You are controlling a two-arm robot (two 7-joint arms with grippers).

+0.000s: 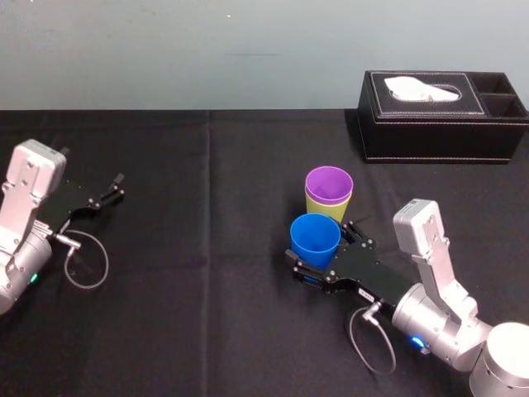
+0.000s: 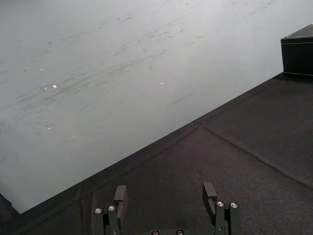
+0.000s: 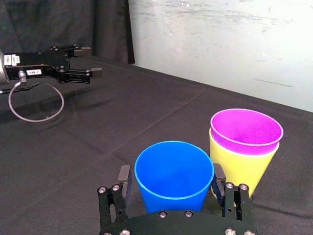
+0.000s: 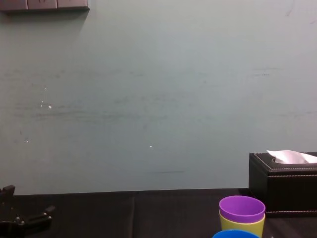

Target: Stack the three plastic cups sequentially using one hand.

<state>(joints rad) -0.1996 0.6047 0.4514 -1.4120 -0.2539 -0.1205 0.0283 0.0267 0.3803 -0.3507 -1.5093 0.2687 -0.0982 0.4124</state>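
Should the blue cup (image 3: 173,176) be carried over the pair beyond it and its base meet the purple cup's (image 1: 329,185) rim off-centre, the nested pair could be tipped or pushed along the black table cloth (image 1: 207,314). A loose or tilted hold could also let the smooth tumbler slip as it is raised. The blue cup is seen upright between the two fingers (image 3: 124,175) of the right gripper (image 1: 326,251), which are open on its opposite sides low on the wall, so it is judged to be not yet gripped. The purple cup is already seated inside the yellow-green cup (image 1: 324,207), just beyond the blue one and slightly to its right. A black tissue box (image 1: 438,124) stands farther off on the right. The left gripper (image 1: 114,188) is parked far to the left, its fingers spread around nothing.
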